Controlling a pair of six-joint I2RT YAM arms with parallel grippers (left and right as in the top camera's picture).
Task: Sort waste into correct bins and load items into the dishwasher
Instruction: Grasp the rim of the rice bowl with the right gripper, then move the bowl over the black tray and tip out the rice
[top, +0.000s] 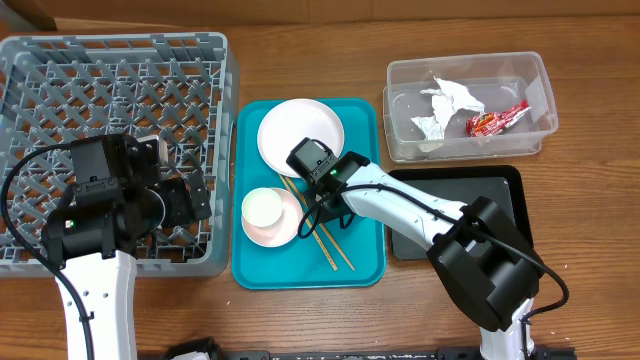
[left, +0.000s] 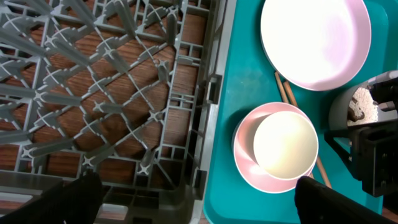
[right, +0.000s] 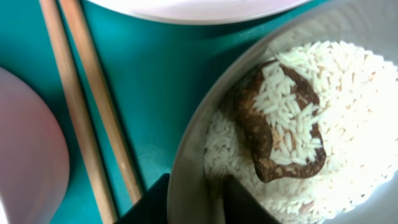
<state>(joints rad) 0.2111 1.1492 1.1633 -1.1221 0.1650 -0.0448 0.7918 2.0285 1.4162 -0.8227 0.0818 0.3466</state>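
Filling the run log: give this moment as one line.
left end effector open, over rack | right end effector closing on bowl rim | rice, brown scrap in bowl

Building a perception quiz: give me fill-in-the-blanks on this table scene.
1. The red wrapper lies in the ___ tub.
2. The white cup sits inside the ___ bowl.
3. The brown scrap lies on ___ in the grey bowl.
4. The chopsticks lie on the ___ tray.
Missing: clear; pink; rice; teal.

Two chopsticks (top: 330, 248); one each of white plate (top: 300, 137), pink bowl (top: 285, 229), white cup (top: 263, 208), grey-green bowl (right: 193, 186), red wrapper (top: 497, 120), brown scrap (right: 249, 121); perhaps two tissue pieces (top: 450, 97).
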